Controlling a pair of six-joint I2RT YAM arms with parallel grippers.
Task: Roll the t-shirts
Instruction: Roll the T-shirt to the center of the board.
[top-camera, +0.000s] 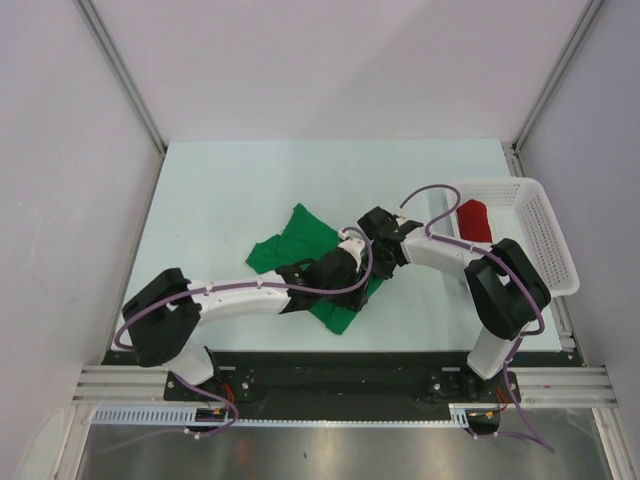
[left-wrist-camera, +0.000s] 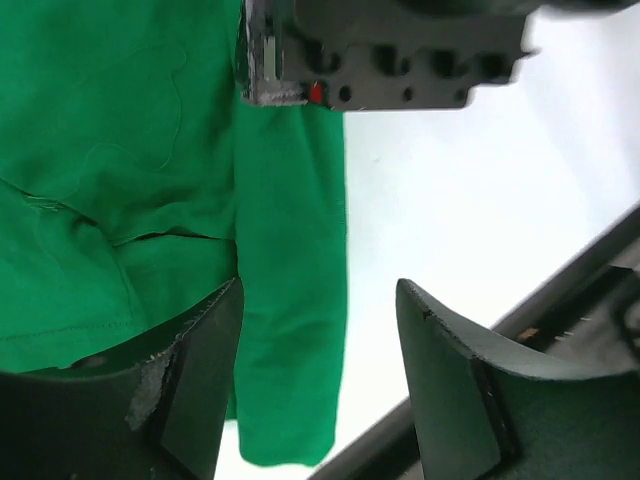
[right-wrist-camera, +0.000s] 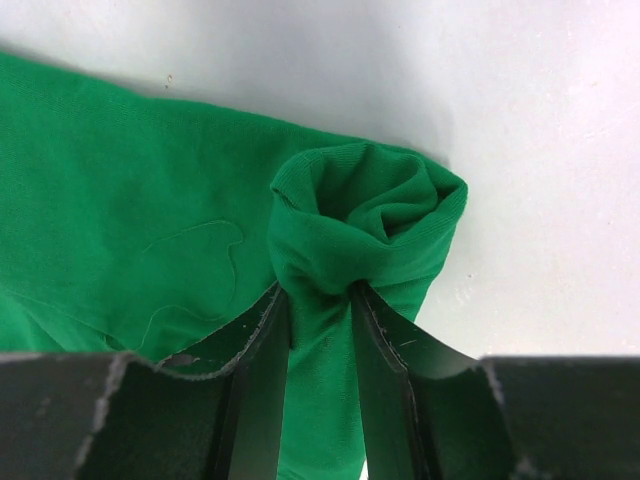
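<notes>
Right claw (right-wrist-camera: 320, 300) pinched narrow on a bunched fold of green t-shirt (right-wrist-camera: 120, 200), likely anchoring the roll's start. Left claw (left-wrist-camera: 318, 290) wide, empty, over a folded strip of it. Shirt lies mid-table; red t-shirt (top-camera: 474, 220) sits rolled in basket (top-camera: 548, 235), right side.

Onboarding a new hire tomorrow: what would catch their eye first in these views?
The bright green t-shirt lies rumpled in the middle of the table. The right pincer pinches a bunched fold of it, while the left pincer gapes open above a green strip. At the right, a red t-shirt sits in the white basket.
</notes>
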